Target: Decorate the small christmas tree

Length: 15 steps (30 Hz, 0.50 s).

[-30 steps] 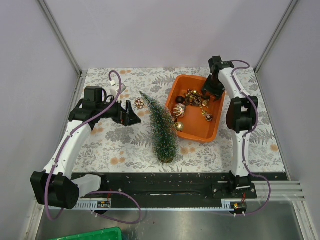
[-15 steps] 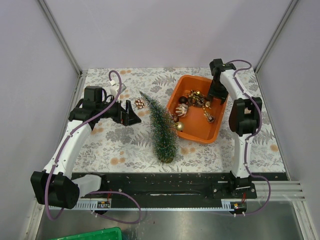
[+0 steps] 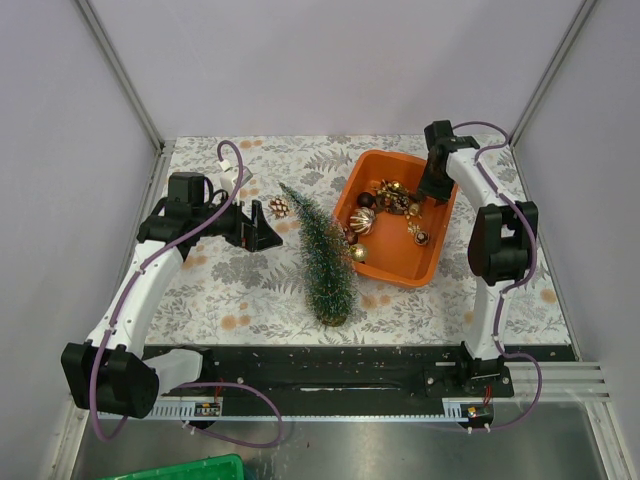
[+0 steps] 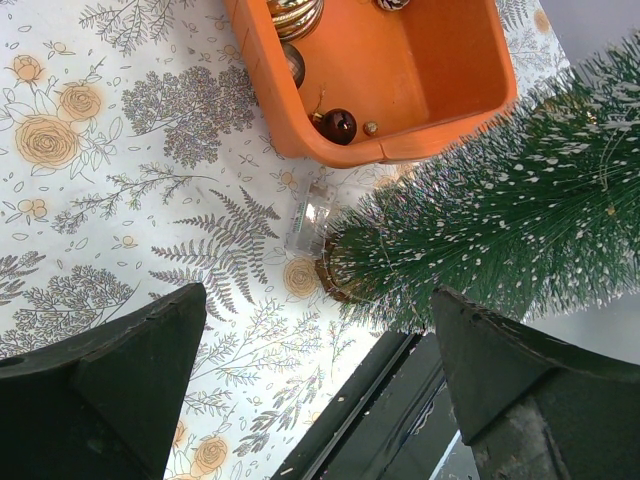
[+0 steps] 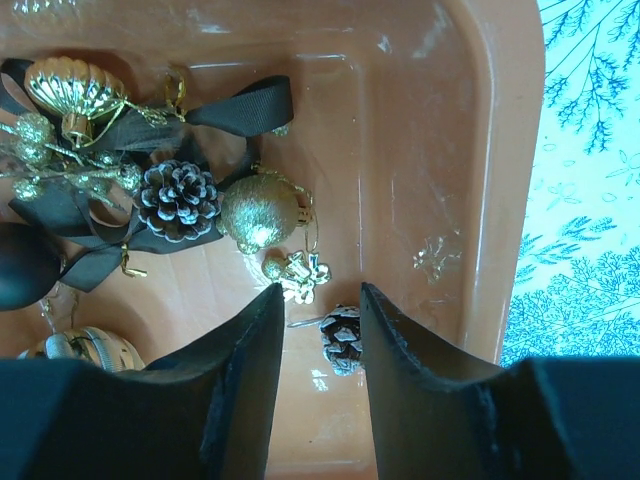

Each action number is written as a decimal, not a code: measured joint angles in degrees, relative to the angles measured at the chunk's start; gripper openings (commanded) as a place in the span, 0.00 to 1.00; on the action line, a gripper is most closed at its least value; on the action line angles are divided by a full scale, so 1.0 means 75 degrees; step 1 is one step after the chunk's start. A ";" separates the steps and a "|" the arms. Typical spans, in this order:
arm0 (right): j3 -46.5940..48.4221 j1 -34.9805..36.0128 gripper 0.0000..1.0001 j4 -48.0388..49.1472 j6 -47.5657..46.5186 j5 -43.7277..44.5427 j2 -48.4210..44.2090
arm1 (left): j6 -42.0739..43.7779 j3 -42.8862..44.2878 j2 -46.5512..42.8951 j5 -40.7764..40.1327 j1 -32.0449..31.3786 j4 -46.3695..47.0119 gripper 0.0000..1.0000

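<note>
The small christmas tree [image 3: 325, 255] lies on its side on the table, brown base [image 3: 332, 312] toward me; it also shows in the left wrist view [image 4: 500, 230]. My left gripper [image 3: 262, 225] is open and empty, just left of the tree; its fingers [image 4: 100, 380] stand wide apart. The orange tray [image 3: 400, 262] holds several ornaments. My right gripper [image 5: 320, 295] is down in the tray's far right corner, jaws a little apart, a small pinecone [image 5: 343, 338] lying between them, untouched. A gold glitter ball [image 5: 258, 213] and a bigger pinecone [image 5: 178, 198] lie beyond.
A loose pinecone ornament [image 3: 279, 207] lies on the table by the tree's tip. A clear plastic piece [image 4: 310, 210] lies between the tree's base and the tray. A black ribbon [image 5: 240, 105] and a gold ribbed bauble [image 5: 75, 88] lie in the tray. The black rail [image 3: 350, 365] runs along the near edge.
My right arm's elbow has swung to the right and its gripper has shifted slightly right inside the tray. The left arm and the tree have not moved.
</note>
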 measured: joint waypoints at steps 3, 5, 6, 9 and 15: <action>-0.0067 0.0000 0.45 0.0029 -0.0085 -0.0131 0.0017 | 0.0000 -0.0006 -0.0023 0.0000 0.0000 -0.0003 0.99; -0.0108 0.0000 0.43 0.0073 -0.0198 -0.0216 0.0020 | 0.0000 -0.0017 -0.0061 0.0000 0.0000 -0.0003 0.99; -0.0114 0.0000 0.44 0.0067 -0.0259 -0.0280 0.0020 | 0.0000 -0.0026 -0.0108 0.0003 0.0000 -0.0006 0.99; -0.0125 0.0000 0.47 0.0085 -0.0493 -0.0385 0.0020 | 0.0000 -0.0052 -0.0216 0.0003 0.0000 -0.0006 0.99; -0.0440 0.0026 0.70 0.0323 -0.0816 -0.0825 -0.0035 | 0.0003 -0.0134 -0.0493 0.0003 0.0000 -0.0015 0.99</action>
